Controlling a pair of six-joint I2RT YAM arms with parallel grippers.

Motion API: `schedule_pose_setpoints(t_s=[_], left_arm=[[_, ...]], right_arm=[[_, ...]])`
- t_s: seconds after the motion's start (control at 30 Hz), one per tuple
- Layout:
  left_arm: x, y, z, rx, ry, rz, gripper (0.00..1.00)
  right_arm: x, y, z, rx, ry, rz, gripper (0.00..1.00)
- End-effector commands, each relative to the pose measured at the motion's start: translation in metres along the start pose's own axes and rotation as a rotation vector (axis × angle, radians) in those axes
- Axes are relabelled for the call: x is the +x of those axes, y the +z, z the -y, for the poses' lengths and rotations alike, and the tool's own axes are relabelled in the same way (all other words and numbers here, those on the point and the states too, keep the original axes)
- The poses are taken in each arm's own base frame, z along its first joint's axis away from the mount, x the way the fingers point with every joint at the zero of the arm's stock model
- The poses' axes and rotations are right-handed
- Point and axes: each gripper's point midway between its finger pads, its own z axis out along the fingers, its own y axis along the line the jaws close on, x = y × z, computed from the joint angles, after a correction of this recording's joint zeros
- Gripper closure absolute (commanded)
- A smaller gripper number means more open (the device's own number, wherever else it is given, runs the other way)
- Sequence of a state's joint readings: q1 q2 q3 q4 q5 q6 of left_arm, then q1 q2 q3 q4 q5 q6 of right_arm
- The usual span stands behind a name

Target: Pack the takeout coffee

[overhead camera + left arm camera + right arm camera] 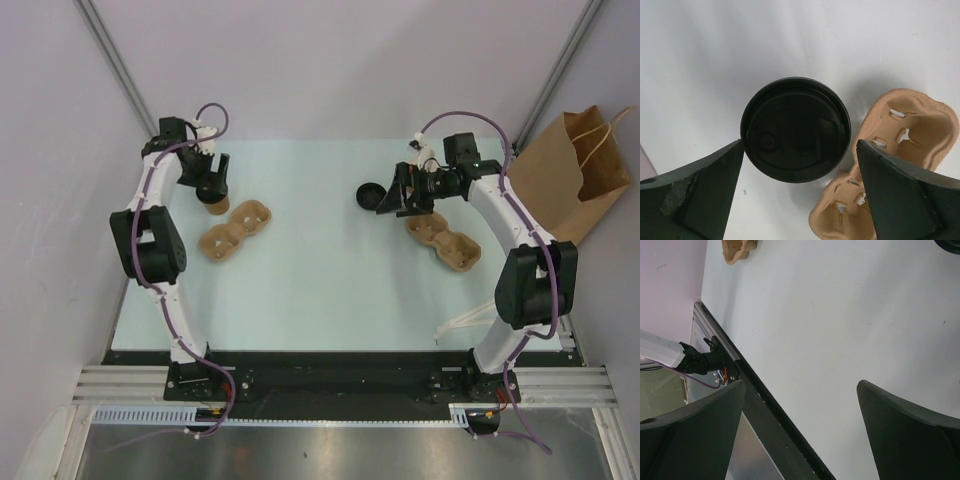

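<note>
Overhead, the left pincer (213, 186) hangs over the takeout coffee (213, 207), which stands on the worktop (330, 280) just beside a pulp tray (237, 228). Left wrist: its fingers (700, 190) are spread either side of the black lid (795, 129) capping the cup. Right wrist: the right pincer (800, 382) gapes wide above the worktop.

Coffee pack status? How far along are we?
Done: a black lid looks seated on the takeout coffee, which stands beside the pulp tray, not in it.
In hand: nothing. The left gripper is open astride the lid; the right gripper is open and empty.
Left: cup into a tray hole (both are empty), then probably into the paper bag.
</note>
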State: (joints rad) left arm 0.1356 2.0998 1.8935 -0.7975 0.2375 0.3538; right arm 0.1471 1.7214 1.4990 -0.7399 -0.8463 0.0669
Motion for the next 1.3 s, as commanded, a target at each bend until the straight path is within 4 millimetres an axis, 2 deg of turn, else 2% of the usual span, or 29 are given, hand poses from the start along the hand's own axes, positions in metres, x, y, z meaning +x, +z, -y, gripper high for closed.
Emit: schedule_pose_setpoints(t_s=[0.0, 0.1, 0.13, 0.2, 0.23, 0.3, 0.33, 0.37, 0.4, 0.43, 0.47, 0.5, 0.57, 0.63, 0.7, 0.73, 0.83, 0.9, 0.93, 1.2, 1.27], left_arm=[[-0.047, -0.062, 0.000, -0.050, 0.014, 0.141, 0.00], [-0.066, -0.081, -0.002, -0.062, 0.023, 0.182, 0.01], [-0.066, -0.087, -0.001, -0.064, 0.022, 0.179, 0.01], [-0.080, -0.106, 0.000, -0.074, 0.030, 0.225, 0.00], [-0.088, -0.125, 0.006, -0.066, 0.038, 0.268, 0.00], [-0.094, -0.143, 0.021, -0.019, 0.063, 0.312, 0.00], [-0.097, -0.154, 0.029, 0.003, 0.082, 0.339, 0.00], [-0.096, -0.170, 0.040, 0.007, 0.101, 0.366, 0.01], [-0.096, -0.181, 0.047, 0.008, 0.114, 0.385, 0.00], [-0.096, -0.189, 0.052, 0.006, 0.134, 0.401, 0.00], [-0.090, -0.202, 0.066, 0.026, 0.155, 0.418, 0.00], [-0.087, -0.207, 0.075, 0.044, 0.168, 0.429, 0.00], [-0.077, -0.220, 0.094, 0.077, 0.193, 0.449, 0.01], [-0.065, -0.219, 0.106, 0.097, 0.195, 0.444, 0.00], [-0.062, -0.232, 0.120, 0.111, 0.210, 0.475, 0.00], [-0.057, -0.229, 0.126, 0.127, 0.208, 0.471, 0.00], [-0.053, -0.237, 0.132, 0.132, 0.208, 0.489, 0.00], [-0.052, -0.241, 0.134, 0.137, 0.204, 0.497, 0.00], [-0.054, -0.243, 0.146, 0.161, 0.222, 0.503, 0.00], [-0.058, -0.253, 0.151, 0.174, 0.222, 0.525, 0.00], [-0.053, -0.253, 0.151, 0.174, 0.221, 0.521, 0.00]], right_arm=[[-0.027, -0.032, -0.029, 0.003, -0.133, 0.098, 0.00], [-0.039, -0.047, -0.034, 0.023, -0.172, 0.132, 0.00], [-0.048, -0.059, -0.036, 0.038, -0.178, 0.159, 0.00], [-0.054, -0.075, -0.033, 0.081, -0.233, 0.181, 0.00], [-0.065, -0.092, -0.029, 0.123, -0.252, 0.223, 0.00], [-0.069, -0.112, -0.032, 0.162, -0.298, 0.248, 0.00], [-0.075, -0.136, -0.016, 0.222, -0.282, 0.290, 0.00], [-0.082, -0.154, -0.016, 0.260, -0.327, 0.321, 0.00], [-0.081, -0.168, -0.017, 0.296, -0.333, 0.334, 0.00], [-0.084, -0.192, -0.004, 0.378, -0.328, 0.369, 0.00], [-0.090, -0.211, -0.006, 0.436, -0.376, 0.399, 0.01], [-0.090, -0.228, -0.009, 0.488, -0.393, 0.427, 0.00], [-0.095, -0.270, -0.001, 0.641, -0.406, 0.489, 0.00], [-0.094, -0.305, 0.000, 0.779, -0.420, 0.537, 0.00], [-0.090, -0.333, 0.006, 0.891, -0.416, 0.561, 0.00], [-0.085, -0.348, 0.008, 0.973, -0.403, 0.568, 0.00], [-0.069, -0.374, 0.023, 1.126, -0.375, 0.546, 0.00], [-0.063, -0.385, 0.033, 1.188, -0.358, 0.536, 0.00], [-0.055, -0.386, 0.046, 1.220, -0.335, 0.501, 0.00], [-0.041, -0.392, 0.111, 1.303, -0.234, 0.414, 0.00], [-0.043, -0.393, 0.119, 1.295, -0.225, 0.426, 0.00]])
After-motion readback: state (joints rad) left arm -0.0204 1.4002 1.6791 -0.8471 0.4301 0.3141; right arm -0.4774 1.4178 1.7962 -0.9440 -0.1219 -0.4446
